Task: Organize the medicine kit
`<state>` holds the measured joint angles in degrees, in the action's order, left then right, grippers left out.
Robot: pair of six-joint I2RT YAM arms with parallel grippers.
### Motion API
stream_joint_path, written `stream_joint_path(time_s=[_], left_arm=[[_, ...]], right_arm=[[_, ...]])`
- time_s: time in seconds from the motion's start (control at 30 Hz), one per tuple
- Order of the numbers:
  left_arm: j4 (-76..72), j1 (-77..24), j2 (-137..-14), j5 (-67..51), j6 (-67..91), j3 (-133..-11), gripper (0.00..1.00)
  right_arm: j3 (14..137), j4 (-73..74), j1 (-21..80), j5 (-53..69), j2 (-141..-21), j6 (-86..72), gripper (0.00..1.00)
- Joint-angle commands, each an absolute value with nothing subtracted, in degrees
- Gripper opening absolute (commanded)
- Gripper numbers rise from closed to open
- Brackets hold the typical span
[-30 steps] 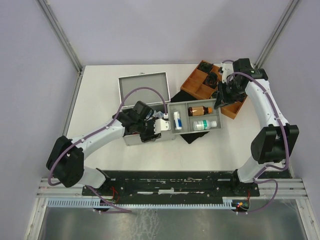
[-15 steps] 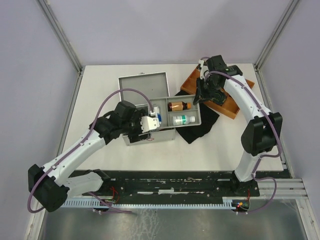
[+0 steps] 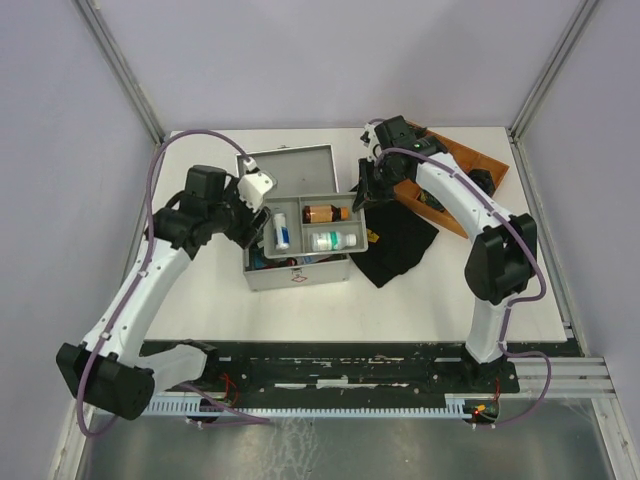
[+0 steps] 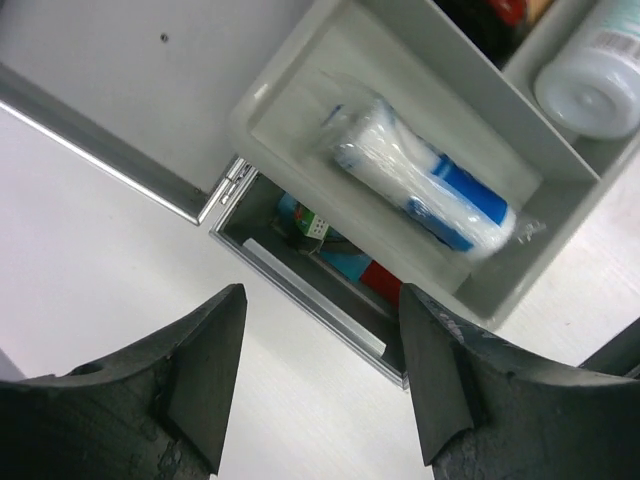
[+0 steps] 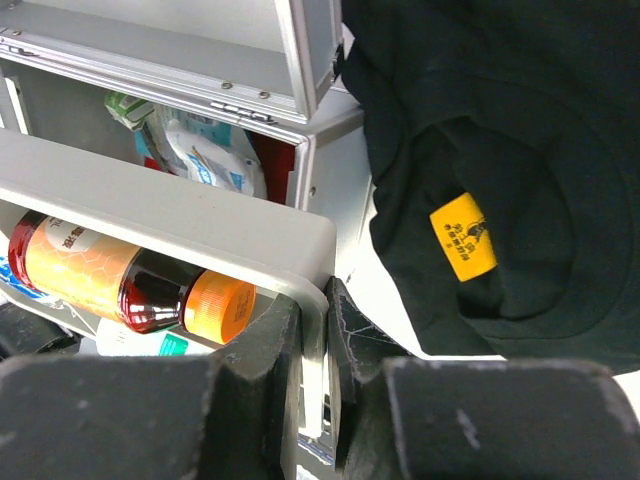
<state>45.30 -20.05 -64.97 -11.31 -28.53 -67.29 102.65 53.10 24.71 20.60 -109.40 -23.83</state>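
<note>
The medicine kit (image 3: 297, 272) stands open, its lid (image 3: 288, 168) leaning back. A grey divided tray (image 3: 298, 225) hangs level over the case's opening. It holds a white-and-blue roll (image 4: 420, 180), an amber bottle (image 5: 110, 275) and a white bottle (image 3: 335, 240). My right gripper (image 5: 325, 320) is shut on the tray's right wall (image 5: 180, 215). To the left of the tray's end, my left gripper (image 4: 320, 380) is open and apart from it, above the table beside the case's rim (image 4: 300, 290). Small packets (image 5: 200, 150) lie inside the case under the tray.
A black cloth (image 3: 400, 240) with a yellow label (image 5: 462, 235) lies against the case's right side. A brown wooden tray (image 3: 455, 165) sits tilted at the back right, behind the right arm. The cell's posts rise at the two back corners.
My right gripper has carried the tray leftward from beside the case to over its opening. The left gripper has risen from over the case's opening and drawn back left.
</note>
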Motion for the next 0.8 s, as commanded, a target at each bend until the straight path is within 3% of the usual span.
stream_joint_path(time_s=[0.0,0.47,0.77], left_arm=[[45.7,-14.1,-68.6,-18.9,-17.0,-70.2,0.68],[44.7,-3.1,-70.6,-29.6,-8.3,-70.0,0.51],[43.0,-2.3,-63.7,-27.0,-5.4,-68.7,0.61]], right_arm=[[105.6,48.0,26.4,23.8,-108.9,-28.1,0.00],[106.9,46.7,28.6,23.9,-110.0,-30.1,0.01],[108.1,46.5,30.2,23.4,-110.1,-31.1,0.00]])
